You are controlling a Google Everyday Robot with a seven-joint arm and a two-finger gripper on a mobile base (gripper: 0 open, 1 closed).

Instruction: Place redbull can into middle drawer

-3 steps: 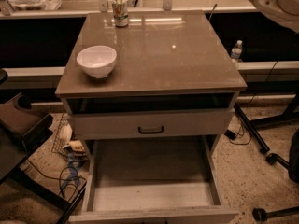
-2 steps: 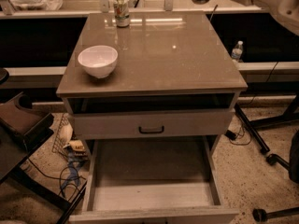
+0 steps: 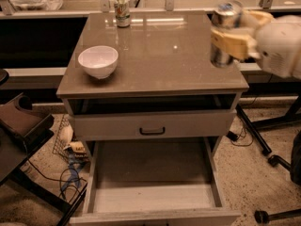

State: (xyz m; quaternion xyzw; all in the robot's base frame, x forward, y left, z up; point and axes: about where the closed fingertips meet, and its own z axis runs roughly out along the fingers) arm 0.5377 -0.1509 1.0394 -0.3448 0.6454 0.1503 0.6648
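Note:
The redbull can, slim and silver-blue with a shiny top, is held upright in the air over the right edge of the cabinet top. My gripper comes in from the right, and its tan fingers are shut around the can's middle. The middle drawer is pulled out at the bottom of the view, a wide shallow box with a pale floor and nothing in it. It lies below and to the left of the can.
A white bowl sits on the left of the cabinet top. A green-white-red can stands at the back edge. A shut drawer front with a black handle is above the open drawer. Chair legs and cables lie on the floor at both sides.
My arm has come down and a little rightward from the top of the view. The can in the gripper now shows over the cabinet's right edge.

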